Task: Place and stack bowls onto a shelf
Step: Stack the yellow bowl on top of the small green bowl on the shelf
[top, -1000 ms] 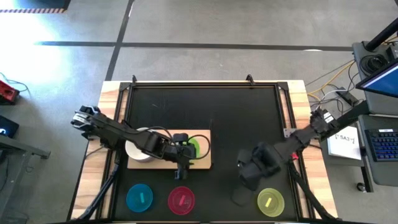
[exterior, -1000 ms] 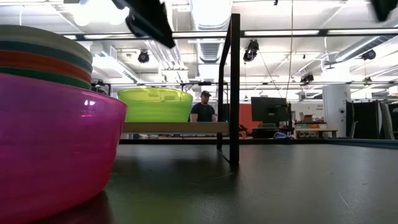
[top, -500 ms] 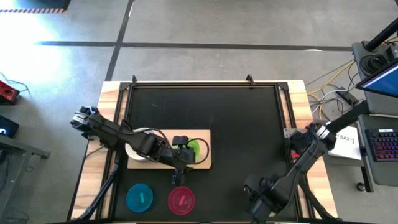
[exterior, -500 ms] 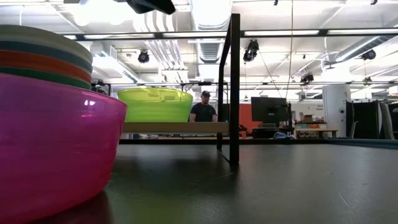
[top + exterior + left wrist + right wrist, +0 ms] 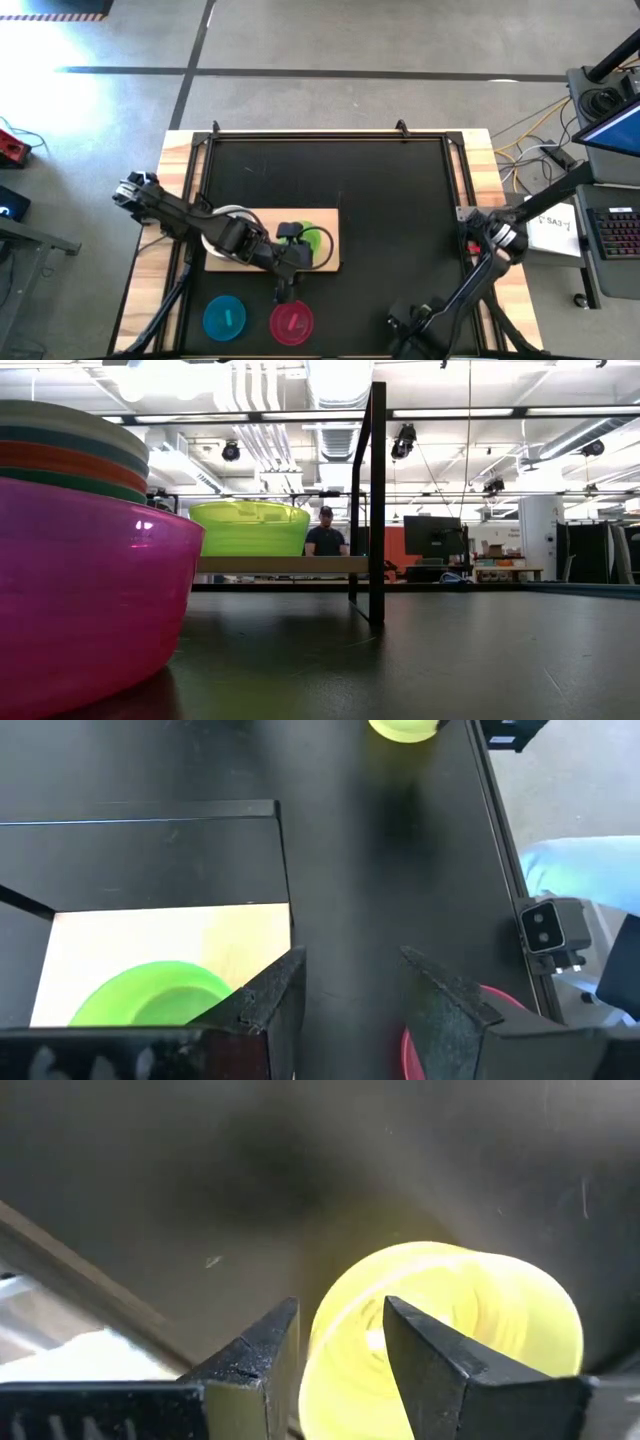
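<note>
The light wooden shelf (image 5: 326, 262) holds a stack of bowls with a white one on top (image 5: 222, 226), and beside it a single green bowl (image 5: 314, 240). My left gripper (image 5: 350, 990) hangs open and empty above the shelf's near right corner, between the green bowl (image 5: 150, 995) and the magenta bowl (image 5: 292, 320). A cyan bowl (image 5: 225, 318) sits on the table left of the magenta one. My right gripper (image 5: 340, 1315) points down, open, over the yellow-green bowl (image 5: 470, 1330) near the table's front edge. One finger is over the bowl's hollow and one is outside its rim. In the high view the right arm (image 5: 430, 318) hides that bowl.
The black frame's upright post (image 5: 377, 500) stands at the shelf's right end. A small camera block (image 5: 548, 930) sits at the table's near edge by the magenta bowl (image 5: 80, 590). A person (image 5: 325, 538) sits far off in the room. Bare black tabletop (image 5: 400, 210) lies right of the shelf.
My right gripper has swung toward the table's near edge and come down over the yellow-green bowl, rolling as it went. My left gripper has risen and drawn back a little from the green bowl toward the near edge, and has left the top of the low view. No bowl has moved.
</note>
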You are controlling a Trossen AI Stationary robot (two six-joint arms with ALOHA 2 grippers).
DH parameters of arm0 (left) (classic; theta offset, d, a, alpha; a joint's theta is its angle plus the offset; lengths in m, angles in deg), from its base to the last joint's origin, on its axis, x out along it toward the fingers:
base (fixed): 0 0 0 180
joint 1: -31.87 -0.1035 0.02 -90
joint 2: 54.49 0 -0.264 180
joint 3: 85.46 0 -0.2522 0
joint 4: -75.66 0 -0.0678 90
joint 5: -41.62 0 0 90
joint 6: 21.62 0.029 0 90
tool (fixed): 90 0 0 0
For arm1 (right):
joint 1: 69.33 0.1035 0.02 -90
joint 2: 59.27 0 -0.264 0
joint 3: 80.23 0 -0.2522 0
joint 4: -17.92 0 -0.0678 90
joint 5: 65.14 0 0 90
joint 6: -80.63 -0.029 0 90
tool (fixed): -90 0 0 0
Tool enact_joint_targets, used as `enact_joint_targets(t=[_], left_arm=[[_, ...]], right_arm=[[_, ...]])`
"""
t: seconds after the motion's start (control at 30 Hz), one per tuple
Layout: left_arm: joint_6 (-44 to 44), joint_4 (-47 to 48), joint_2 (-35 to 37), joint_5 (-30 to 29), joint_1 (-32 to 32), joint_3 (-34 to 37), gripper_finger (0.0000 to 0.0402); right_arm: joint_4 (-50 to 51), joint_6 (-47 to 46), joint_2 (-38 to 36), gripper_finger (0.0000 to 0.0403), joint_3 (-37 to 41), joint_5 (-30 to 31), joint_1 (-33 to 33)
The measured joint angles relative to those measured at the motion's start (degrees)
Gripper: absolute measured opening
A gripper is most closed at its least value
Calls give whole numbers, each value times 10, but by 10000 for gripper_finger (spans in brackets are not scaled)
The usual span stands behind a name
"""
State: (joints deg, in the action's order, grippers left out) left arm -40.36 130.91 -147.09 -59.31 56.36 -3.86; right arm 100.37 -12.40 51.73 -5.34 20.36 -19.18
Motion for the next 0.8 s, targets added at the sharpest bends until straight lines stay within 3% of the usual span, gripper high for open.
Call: enact_joint_targets(t=[0.3, 0.43, 0.57, 0.8], left_arm=[[0, 7, 0, 0, 9, 0, 139], [1, 18, 0, 0, 10, 0, 139], [11, 24, 0, 0, 14, 0, 139], [68, 13, 0, 55, 29, 0, 139]], right_arm=[[-7, 30, 54, 129, 2, -22, 1], [-7, 54, 59, 90, 2, -43, 1], [-6, 86, 53, 24, 3, -51, 1], [-19, 167, -12, 9, -5, -64, 1]])
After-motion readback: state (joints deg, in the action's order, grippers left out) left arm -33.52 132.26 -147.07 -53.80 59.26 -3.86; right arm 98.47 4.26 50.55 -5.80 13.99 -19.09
